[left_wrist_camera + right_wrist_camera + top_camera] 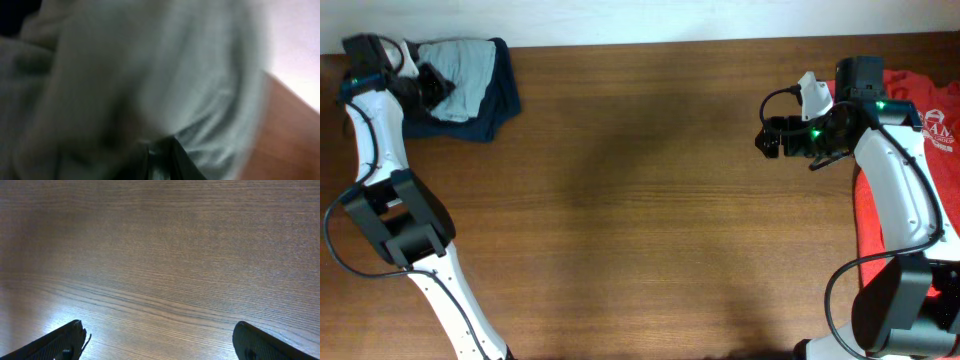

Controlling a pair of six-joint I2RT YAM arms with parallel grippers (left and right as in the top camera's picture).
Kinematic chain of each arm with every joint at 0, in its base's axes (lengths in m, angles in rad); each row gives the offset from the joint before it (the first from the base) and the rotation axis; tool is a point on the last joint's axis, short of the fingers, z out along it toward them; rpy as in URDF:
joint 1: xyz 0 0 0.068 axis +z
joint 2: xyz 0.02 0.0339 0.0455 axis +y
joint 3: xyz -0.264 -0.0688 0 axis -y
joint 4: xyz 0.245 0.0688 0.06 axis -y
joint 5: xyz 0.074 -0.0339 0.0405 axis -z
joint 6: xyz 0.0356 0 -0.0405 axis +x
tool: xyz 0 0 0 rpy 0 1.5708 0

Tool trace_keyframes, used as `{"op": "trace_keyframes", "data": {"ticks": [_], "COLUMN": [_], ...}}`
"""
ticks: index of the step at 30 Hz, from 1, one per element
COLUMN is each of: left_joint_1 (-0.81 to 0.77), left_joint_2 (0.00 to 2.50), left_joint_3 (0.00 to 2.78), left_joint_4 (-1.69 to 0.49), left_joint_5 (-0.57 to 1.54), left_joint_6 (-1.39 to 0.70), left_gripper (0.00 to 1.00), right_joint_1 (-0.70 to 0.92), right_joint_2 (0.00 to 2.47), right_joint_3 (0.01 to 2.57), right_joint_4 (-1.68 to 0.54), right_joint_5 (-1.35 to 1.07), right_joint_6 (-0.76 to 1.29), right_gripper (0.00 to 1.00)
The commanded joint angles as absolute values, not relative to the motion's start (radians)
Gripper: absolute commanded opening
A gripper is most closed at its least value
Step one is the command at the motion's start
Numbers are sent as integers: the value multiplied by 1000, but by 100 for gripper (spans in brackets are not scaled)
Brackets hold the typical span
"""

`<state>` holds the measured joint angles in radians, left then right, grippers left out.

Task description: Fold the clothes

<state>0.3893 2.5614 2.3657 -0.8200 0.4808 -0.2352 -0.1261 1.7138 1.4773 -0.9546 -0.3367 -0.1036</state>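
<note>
A pale grey-green garment (470,62) is lying crumpled on top of a navy garment (500,100) at the table's (640,200) far left corner. A red shirt (945,100) with white print is lying spread along the right edge, partly running out of frame.

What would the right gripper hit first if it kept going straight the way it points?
Most likely the bare wooden table. The right gripper is open and empty, and its wrist view shows only wood grain ahead; nothing else lies in that line. How steeply it tilts down is unclear.
</note>
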Motion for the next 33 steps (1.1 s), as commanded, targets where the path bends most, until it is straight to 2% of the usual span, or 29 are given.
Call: {"op": "trace_keyframes", "data": {"ticks": [1, 5, 9, 13, 17, 21, 31, 33], "left_joint_1": [427, 441, 462, 466, 466, 466, 483, 493], "left_joint_2": [2642, 2696, 2653, 2580, 2541, 2555, 2718, 2755], "left_joint_3": [2372, 2372, 2399, 2469, 2559, 2555, 2554, 2554], "left_joint_4": [-846, -870, -868, -865, -800, -733, -727, -728], "left_joint_5": [509, 521, 713, 826, 823, 784, 727, 685], "left_joint_6": [-230, -230, -230, -230, -243, -307, -306, -306], "left_gripper": [16, 16, 22, 22, 27, 27, 26, 22], "right_joint_1": [-131, -131, -131, -131, -131, -131, -131, -131], "right_joint_2": [1718, 1718, 1718, 1718, 1718, 1718, 1718, 1718], "right_joint_3": [1477, 1477, 1477, 1477, 1477, 1477, 1477, 1477], "right_joint_4": [-954, -954, -954, -954, -954, -954, -954, -954], "right_joint_5": [-324, -324, -324, -324, -324, -324, -324, -324], "right_joint_6": [-96, -96, -96, -96, -96, -96, -96, -96], "right_gripper": [99, 99, 99, 99, 99, 98, 99, 99]}}
